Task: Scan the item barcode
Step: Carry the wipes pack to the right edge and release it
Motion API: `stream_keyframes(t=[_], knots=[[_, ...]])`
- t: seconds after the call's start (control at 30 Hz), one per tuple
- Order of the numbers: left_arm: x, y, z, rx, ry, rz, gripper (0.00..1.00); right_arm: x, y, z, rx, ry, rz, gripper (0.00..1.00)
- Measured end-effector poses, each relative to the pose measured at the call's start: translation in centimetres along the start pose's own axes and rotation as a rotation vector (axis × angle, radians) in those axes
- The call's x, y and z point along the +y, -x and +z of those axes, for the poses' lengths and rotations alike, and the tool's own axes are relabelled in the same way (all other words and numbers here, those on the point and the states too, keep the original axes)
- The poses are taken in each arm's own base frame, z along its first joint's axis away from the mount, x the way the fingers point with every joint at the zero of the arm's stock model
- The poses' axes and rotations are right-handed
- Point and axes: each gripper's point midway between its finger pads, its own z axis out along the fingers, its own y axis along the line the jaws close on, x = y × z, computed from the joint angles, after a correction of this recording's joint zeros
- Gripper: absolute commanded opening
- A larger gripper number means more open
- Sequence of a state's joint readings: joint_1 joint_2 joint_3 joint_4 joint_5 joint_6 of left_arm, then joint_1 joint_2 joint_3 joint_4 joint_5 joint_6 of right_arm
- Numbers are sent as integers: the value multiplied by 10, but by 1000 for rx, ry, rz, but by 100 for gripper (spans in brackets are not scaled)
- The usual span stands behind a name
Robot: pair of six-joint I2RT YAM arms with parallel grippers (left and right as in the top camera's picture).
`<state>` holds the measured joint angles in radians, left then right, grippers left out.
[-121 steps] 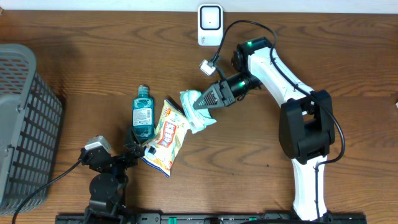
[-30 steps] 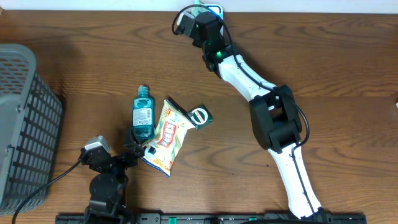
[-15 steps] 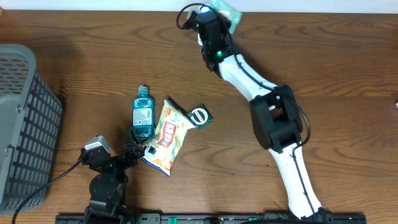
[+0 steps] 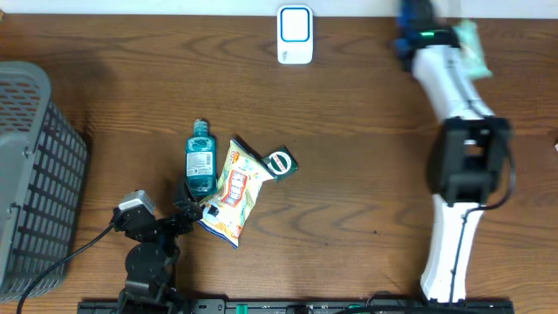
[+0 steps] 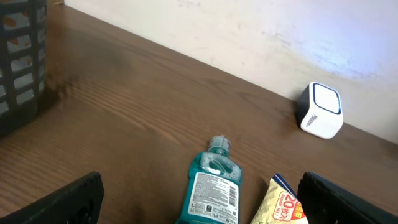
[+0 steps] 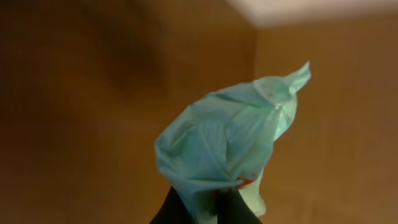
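Far out to the left of the left pincer (image 5: 200,186) stands a grey slatted basket (image 4: 35,174), well apart from it. The left pincer itself is held up over the near edge of the table with its two black fingers (image 5: 68,202) spread wide and nothing between them. Just ahead of its open jaws lies a mouthwash bottle (image 4: 200,159) of teal liquid, flat on the wood with its cap pointing away from the pincer and its printed label facing up. Beside the bottle, towards the pincer's right finger, is a yellow snack bag (image 4: 234,190), lying at a slant with its near corner close to the fingers. Beyond the bag's far right corner, touching or very nearly so, rests a small dark green packet (image 4: 279,162) with a round white mark.

Further off, against the back wall, stands the white scanner (image 4: 295,35) (a small box with a blue-edged face).

The right pincer (image 6: 208,208) is raised near the far edge of the table, well to the right of the scanner, and its jaws are clamped on the lower edge of a teal packet (image 6: 230,143). The packet stands crumpled above the fingertips, ending in a twisted point. From overhead it shows blurred just right of the wrist; no barcode can be made out.
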<state>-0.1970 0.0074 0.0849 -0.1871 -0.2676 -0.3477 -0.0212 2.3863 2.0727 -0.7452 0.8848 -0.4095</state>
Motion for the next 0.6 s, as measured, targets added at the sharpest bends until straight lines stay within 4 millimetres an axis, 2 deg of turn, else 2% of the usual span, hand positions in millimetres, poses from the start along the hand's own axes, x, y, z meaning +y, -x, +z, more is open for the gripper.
stream_keyframes(t=[0.1, 0.23, 0.33, 0.4, 0.43, 0.5, 0.53, 0.6], knots=[[0, 0, 0, 0, 0, 0, 98, -29, -49, 51, 130, 50, 147, 1], [0, 0, 0, 0, 0, 0, 98, -50, -104, 99, 248, 151, 325, 1], [0, 0, 0, 0, 0, 0, 98, -61, -136, 123, 304, 209, 451, 2], [0, 0, 0, 0, 0, 0, 98, -69, -154, 136, 334, 236, 522, 8], [0, 0, 0, 0, 0, 0, 98, -71, -160, 140, 343, 242, 544, 30], [0, 0, 0, 0, 0, 0, 98, -76, -174, 147, 368, 252, 598, 93], [0, 0, 0, 0, 0, 0, 98, -78, -178, 150, 376, 255, 617, 99], [0, 0, 0, 0, 0, 0, 98, -81, -182, 151, 382, 258, 664, 99]])
